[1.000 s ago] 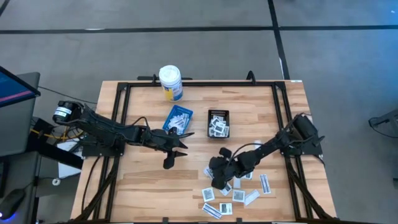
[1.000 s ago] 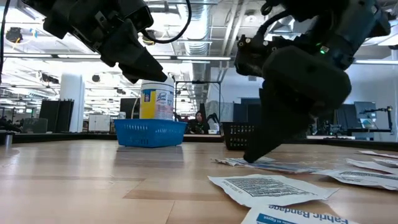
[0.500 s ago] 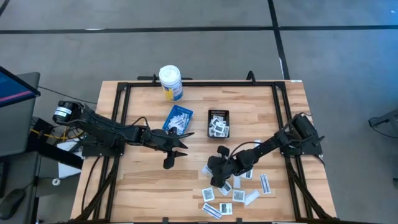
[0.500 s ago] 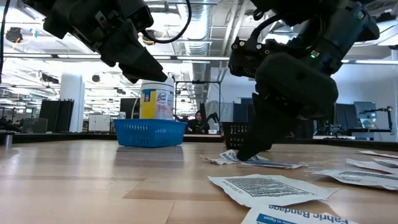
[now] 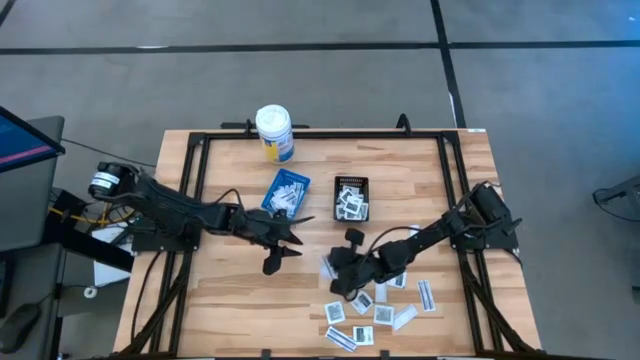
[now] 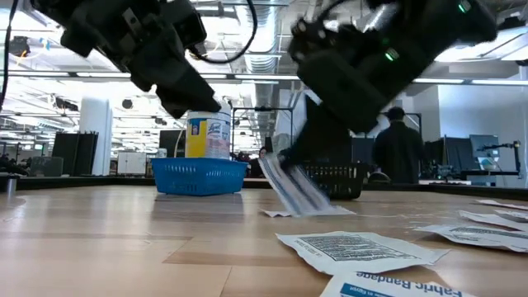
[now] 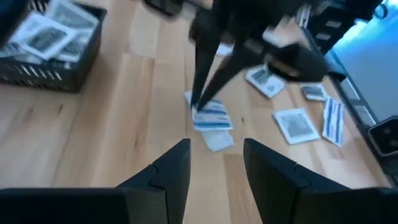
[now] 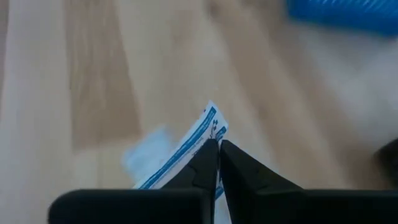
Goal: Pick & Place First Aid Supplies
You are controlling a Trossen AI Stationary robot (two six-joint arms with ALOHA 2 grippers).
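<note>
— Pinching a narrow white paper packet with blue print (image 8: 186,149), is it?
— Yes — the right gripper (image 8: 217,149) has its fingers clamped on it, tilted, just above the wooden table (image 5: 230,290), near the black mesh tray (image 5: 351,198).
— And the left gripper (image 7: 214,163)?
— Fingers apart, hovering beside the blue tray (image 5: 285,191).

Grey floor (image 5: 330,90) crossed by dark lines; beyond, bright ceiling lights (image 6: 264,62), a standing person (image 6: 398,153).
</note>
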